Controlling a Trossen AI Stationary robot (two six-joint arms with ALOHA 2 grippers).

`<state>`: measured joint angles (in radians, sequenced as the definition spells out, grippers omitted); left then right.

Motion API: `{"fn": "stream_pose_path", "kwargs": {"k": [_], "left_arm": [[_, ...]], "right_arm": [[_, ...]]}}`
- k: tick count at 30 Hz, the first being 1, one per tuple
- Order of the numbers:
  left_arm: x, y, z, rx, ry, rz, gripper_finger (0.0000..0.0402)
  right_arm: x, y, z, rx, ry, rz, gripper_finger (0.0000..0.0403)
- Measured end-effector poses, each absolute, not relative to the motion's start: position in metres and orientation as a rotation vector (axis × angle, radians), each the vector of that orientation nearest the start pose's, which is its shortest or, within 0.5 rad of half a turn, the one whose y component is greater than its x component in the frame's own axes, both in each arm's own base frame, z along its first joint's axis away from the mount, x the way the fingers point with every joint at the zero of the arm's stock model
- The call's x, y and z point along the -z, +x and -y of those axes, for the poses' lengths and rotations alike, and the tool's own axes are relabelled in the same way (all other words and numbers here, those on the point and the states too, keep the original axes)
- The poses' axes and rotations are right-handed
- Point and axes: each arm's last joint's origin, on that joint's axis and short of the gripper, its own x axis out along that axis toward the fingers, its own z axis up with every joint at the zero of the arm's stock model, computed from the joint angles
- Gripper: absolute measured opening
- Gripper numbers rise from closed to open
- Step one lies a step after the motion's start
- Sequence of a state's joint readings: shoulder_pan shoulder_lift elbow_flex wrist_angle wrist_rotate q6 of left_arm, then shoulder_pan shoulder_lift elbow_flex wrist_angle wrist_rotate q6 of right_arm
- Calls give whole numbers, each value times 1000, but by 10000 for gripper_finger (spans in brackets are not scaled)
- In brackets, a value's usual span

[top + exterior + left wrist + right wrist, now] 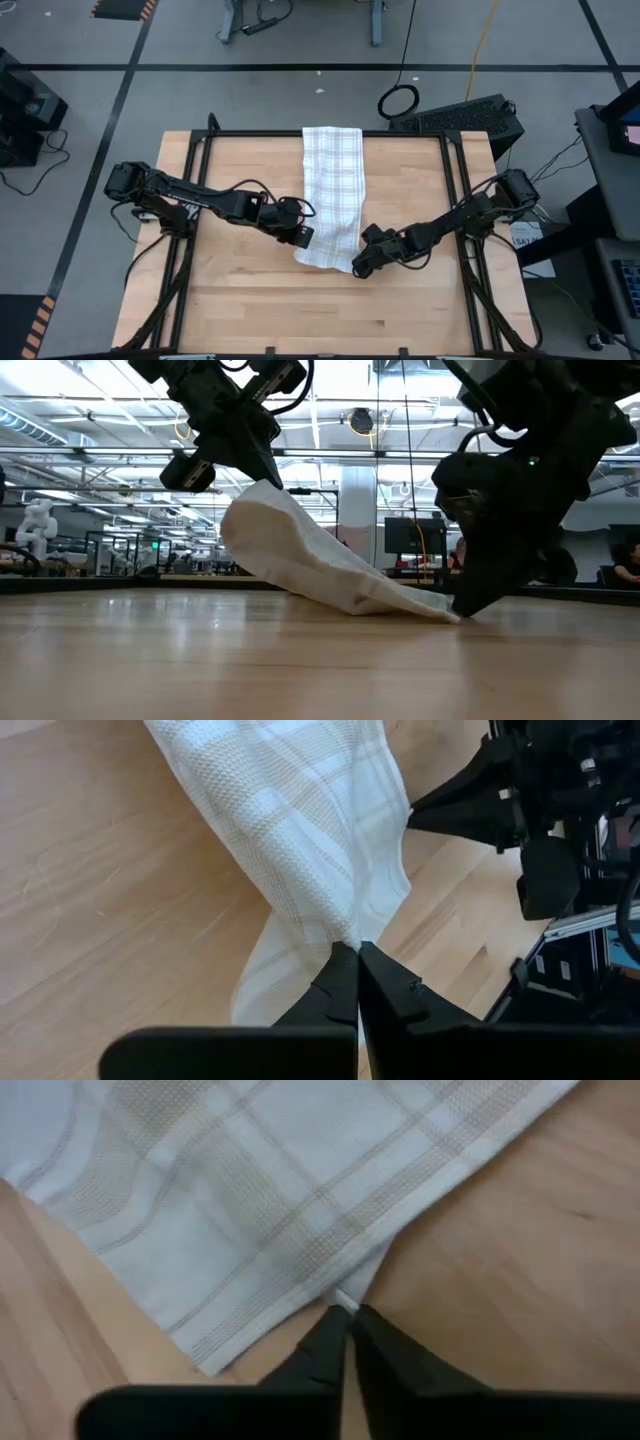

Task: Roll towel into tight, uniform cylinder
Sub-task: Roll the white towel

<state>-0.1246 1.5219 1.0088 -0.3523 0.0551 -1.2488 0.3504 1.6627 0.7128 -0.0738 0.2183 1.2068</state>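
Wooden bench (240, 300) carried the towel (330, 190), stretched from its far edge toward the middle.
Left gripper (299, 235) held one near corner raised; right gripper (362, 265) pinched the other corner low, probably to begin rolling.

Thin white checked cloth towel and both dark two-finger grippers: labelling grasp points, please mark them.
thin white checked cloth towel (331, 180), high view, flat middle.
left gripper (357, 952), left wrist view, fingertips pinching towel.
right gripper (345, 1312), right wrist view, fingertips at towel's edge.

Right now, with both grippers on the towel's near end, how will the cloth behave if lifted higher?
Probably floppy: the towel sags from the left gripper down to the table. Likely light, since a corner pinch raises it. The right gripper holds only an edge, which may slip.
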Motion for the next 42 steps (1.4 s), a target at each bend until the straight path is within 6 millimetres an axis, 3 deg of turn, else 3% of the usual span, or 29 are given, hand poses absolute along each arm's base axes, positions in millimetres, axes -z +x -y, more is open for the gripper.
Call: {"fn": "stream_pose_path", "kwargs": {"k": [15,24,30,35,42], "left_arm": [[-226,311,41,-368,-1145,-859,0],[-228,313,42,-347,-1149,-825,0],[-228,314,42,-395,-1120,-779,0],[-227,313,42,-413,-1112,-776,4],[-225,310,45,-439,-1083,-802,74]], "right_arm": [[-154,260,-101,163,941,-1041,1],[-156,254,-103,63,977,-1162,7],[-159,249,-102,80,1014,-1198,58],[-176,238,-106,136,1028,-1121,114],[-193,233,-110,222,1011,-916,148]]}}
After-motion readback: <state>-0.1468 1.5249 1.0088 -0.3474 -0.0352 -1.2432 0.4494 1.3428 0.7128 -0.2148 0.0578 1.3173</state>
